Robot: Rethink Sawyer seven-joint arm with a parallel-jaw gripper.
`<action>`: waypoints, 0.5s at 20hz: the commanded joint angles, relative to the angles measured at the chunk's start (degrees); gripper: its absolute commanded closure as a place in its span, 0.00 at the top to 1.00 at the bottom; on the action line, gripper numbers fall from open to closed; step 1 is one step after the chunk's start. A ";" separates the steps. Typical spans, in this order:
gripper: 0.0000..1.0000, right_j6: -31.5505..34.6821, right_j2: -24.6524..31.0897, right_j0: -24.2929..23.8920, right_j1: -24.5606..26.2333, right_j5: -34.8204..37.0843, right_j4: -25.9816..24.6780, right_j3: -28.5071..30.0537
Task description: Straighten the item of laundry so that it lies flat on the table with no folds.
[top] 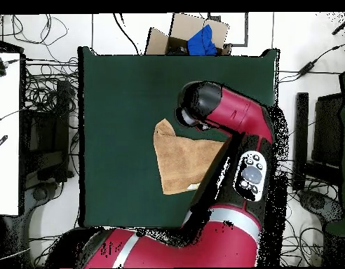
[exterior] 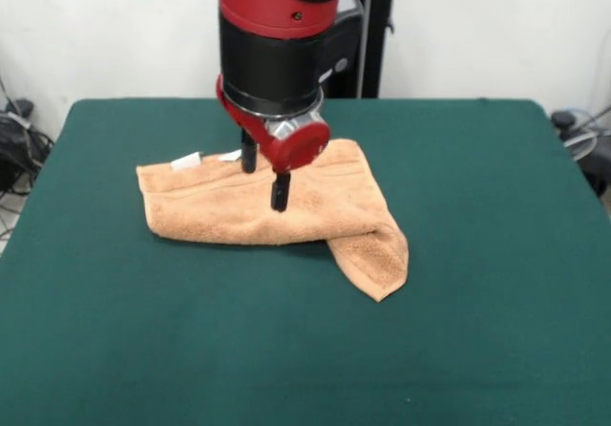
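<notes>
**Robot gripper poised over a partly folded towel on a green table**

An orange-tan terry-cloth towel lay on a large table with a dark green cloth-like top. In the front view the towel sat a little toward the far side of the table's middle and was much smaller than the table. Most of the towel lay spread out, but it was not flat: the corner nearest the camera on the picture's right was doubled over, forming a rounded flap that pointed toward the viewer. A fold line ran along the towel's near edge. 2 small white tags showed at the towel's far edge, toward the picture's left.

The red and black arm came down over the towel. Its gripper had 2 dark fingers pointing downward above the towel's middle. The fingers stood apart with a clear gap between them, so the jaws were open and held nothing. The nearer fingertip was well above the cloth.

In the overhead view the towel appeared as a tan shape to one side of the table's middle, with a pointed corner directed away from the robot's base. The arm covered the part of the towel beside it and hid the gripper.

Beyond the table's edge away from the towel, cables lay on the floor, and a cardboard box held something blue.
</notes>
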 commanded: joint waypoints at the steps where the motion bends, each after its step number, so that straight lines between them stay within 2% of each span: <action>1: 1.00 4.03 3.33 -1.54 7.52 9.08 -2.11 -12.17; 7: 1.00 5.48 2.93 -1.55 10.47 15.67 -1.44 -20.78; 10: 1.00 5.63 3.11 -1.62 11.80 15.91 -1.28 -22.79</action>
